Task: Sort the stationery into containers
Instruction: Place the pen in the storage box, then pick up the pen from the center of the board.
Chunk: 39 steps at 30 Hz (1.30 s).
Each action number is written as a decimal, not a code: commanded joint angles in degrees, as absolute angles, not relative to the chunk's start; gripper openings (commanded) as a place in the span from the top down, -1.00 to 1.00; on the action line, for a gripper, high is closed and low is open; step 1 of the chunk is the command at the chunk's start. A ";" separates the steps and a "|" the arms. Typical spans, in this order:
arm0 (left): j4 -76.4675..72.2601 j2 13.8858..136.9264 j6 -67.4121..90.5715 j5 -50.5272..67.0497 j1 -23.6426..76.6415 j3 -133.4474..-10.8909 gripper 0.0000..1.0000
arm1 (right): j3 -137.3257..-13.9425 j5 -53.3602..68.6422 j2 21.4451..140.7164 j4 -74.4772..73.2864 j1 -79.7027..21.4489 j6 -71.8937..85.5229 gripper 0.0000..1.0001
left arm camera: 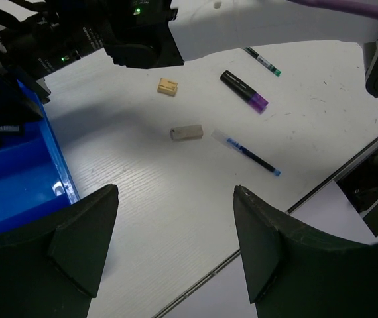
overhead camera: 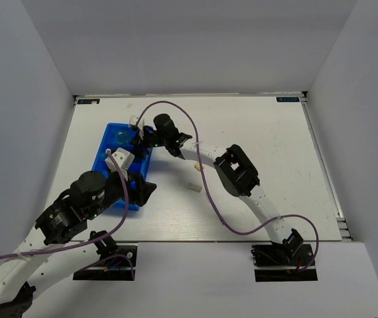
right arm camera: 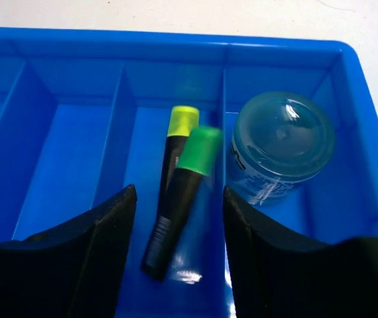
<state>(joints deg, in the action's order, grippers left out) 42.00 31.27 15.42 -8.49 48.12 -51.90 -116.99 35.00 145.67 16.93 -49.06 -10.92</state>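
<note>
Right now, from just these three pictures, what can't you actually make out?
- Top view: most of the blue tray lies under the left arm and the right arm, so its contents are hidden there.
- Right wrist view: the green-capped highlighter is blurred, so it is unclear whether it rests on the yellow-capped highlighter.
- Left wrist view: the green-tipped pen runs under the right arm, which hides its far end.

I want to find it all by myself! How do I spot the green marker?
Look for the long blue tray with dividers. In the slot right beside the round teal jar, two black markers lie side by side. Yours is the green-capped marker, the one nearer the jar; the yellow-capped marker next to it is the only other one there.
</note>
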 commanded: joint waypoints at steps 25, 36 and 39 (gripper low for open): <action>30.70 56.13 25.65 -1.48 48.25 -50.71 0.10 | -106.09 -6.26 116.21 -49.10 -32.65 -4.15 -0.16; 35.91 98.40 51.66 -16.61 56.42 -77.56 -0.17 | -66.03 2.74 82.19 -40.52 -16.61 -1.58 0.75; 39.27 106.93 56.48 -16.96 57.92 -85.94 -0.20 | -58.57 0.45 75.08 -36.23 -15.21 -0.36 0.59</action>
<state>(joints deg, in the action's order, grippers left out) 34.28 103.57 47.18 -13.37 56.10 -79.33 -64.23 1.89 78.70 -43.35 -16.08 -1.61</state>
